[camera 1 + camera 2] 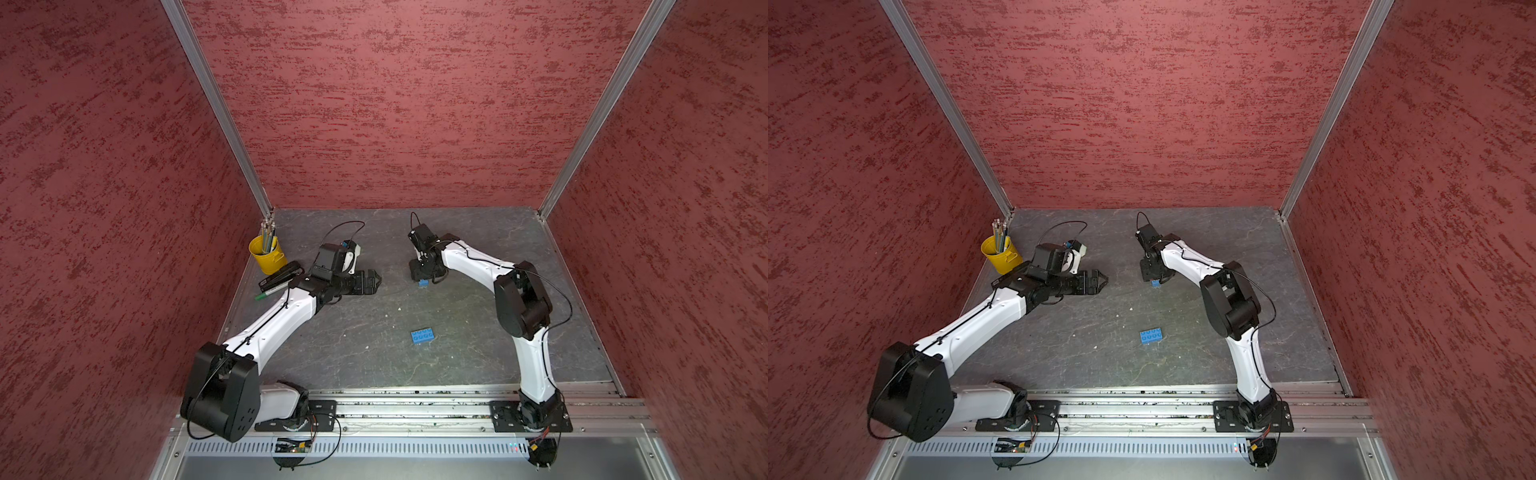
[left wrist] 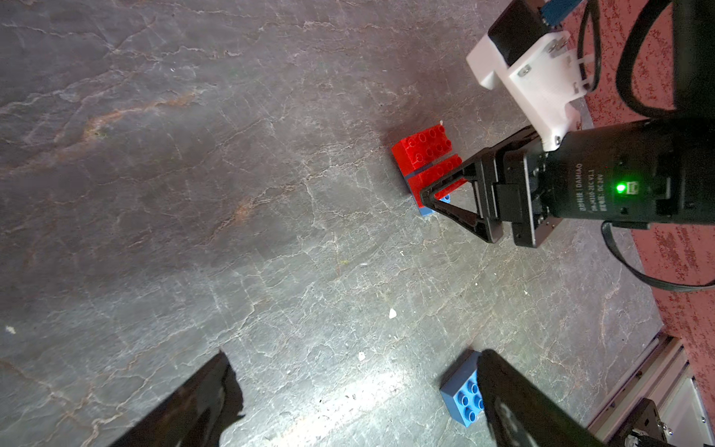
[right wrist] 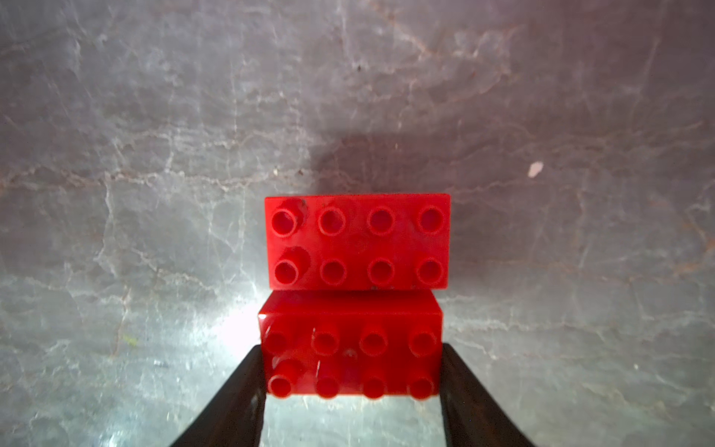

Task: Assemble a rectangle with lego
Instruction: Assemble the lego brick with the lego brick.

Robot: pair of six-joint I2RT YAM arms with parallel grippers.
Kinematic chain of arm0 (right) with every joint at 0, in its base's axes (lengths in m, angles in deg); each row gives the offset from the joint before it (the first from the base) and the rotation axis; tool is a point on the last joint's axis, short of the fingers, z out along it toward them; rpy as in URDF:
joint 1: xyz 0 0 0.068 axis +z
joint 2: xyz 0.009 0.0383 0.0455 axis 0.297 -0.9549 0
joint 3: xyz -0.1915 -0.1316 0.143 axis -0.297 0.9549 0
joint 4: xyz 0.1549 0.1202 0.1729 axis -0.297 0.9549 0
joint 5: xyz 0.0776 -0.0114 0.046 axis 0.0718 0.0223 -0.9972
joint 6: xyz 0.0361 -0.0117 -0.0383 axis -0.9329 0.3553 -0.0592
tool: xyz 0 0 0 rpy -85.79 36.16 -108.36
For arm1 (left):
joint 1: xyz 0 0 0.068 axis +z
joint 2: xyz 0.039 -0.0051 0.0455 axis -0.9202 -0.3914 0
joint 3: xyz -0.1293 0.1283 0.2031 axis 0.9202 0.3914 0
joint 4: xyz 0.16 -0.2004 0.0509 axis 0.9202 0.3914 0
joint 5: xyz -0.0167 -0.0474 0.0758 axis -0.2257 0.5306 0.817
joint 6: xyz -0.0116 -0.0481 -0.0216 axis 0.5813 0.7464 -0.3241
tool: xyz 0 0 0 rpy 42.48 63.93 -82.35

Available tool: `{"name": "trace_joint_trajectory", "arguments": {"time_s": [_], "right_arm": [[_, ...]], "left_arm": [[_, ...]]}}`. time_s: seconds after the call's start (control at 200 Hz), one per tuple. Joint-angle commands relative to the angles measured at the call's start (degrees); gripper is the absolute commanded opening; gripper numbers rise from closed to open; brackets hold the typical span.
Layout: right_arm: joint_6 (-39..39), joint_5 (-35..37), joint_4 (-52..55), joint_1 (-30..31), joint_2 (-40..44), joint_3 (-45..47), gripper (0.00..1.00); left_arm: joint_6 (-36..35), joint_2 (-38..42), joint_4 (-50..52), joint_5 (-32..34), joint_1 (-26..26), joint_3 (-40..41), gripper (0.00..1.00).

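Note:
Two red lego bricks lie side by side, studs up, with a narrow gap between them. In the right wrist view, my right gripper (image 3: 352, 371) is shut on the short ends of the nearer red brick (image 3: 350, 348); the farther red brick (image 3: 358, 242) lies just beyond it. The left wrist view shows a blue brick (image 2: 425, 211) under the gripped red one. In the top views only that blue brick (image 1: 423, 283) shows below the right gripper (image 1: 422, 277). A second blue brick (image 1: 422, 336) lies loose on the table, nearer the front. My left gripper (image 1: 376, 282) hovers open to the left, holding nothing.
At the back left stand a yellow cup of pencils (image 1: 266, 255), a black stapler-like object (image 1: 280, 276) and a green marker (image 1: 268, 294), the last two partly behind the left arm. The grey slate table (image 1: 478, 232) is enclosed by red walls. An aluminium rail (image 1: 415, 399) runs along the front.

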Motion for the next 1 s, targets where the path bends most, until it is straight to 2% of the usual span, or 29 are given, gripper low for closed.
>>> {"name": "trace_joint_trajectory", "arguments": {"time_s": [0.0,0.316,0.997], "right_arm": [[-0.16,-0.68,6.36,-0.41,-1.7,-2.3,0.55],[-0.25,0.07,8.57,-0.41,-4.82,-5.6,0.55],[0.34,0.47,8.3,-1.01,-6.72,-3.28,0.55]], "left_arm": [[-0.28,1.12,-0.69,0.8,-0.18,0.71,1.0],[-1.07,2.15,-0.81,1.66,-0.1,1.54,1.0],[-1.54,2.01,-1.3,1.66,0.01,1.95,1.0]]}}
